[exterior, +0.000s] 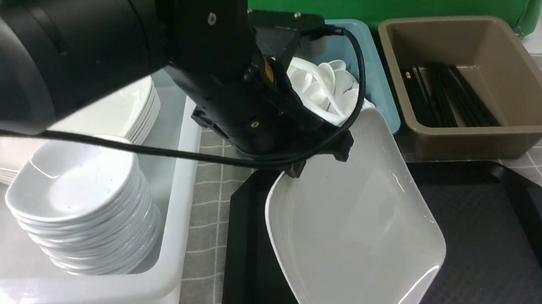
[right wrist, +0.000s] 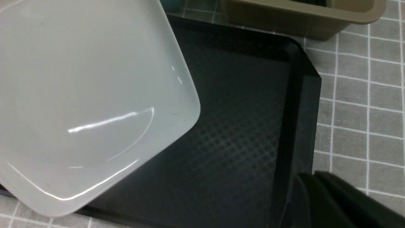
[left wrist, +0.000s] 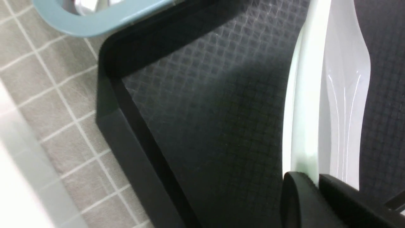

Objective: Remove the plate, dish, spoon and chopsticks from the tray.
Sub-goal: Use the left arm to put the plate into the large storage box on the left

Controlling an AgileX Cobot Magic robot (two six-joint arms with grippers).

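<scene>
Tilted plate (exterior: 354, 223) in left pincer (exterior: 319, 162) — over tray (exterior: 490, 231)

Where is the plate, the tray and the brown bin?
plate (exterior: 354, 223), front view, middle of its white inside.
tray (exterior: 481, 237), front view, bare textured floor.
brown bin (exterior: 488, 147), front view, near outer wall.

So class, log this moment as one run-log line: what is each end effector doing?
left end effector: shut on plate rim | plate: tilted above tray | right end effector: shut, holding nothing
</scene>
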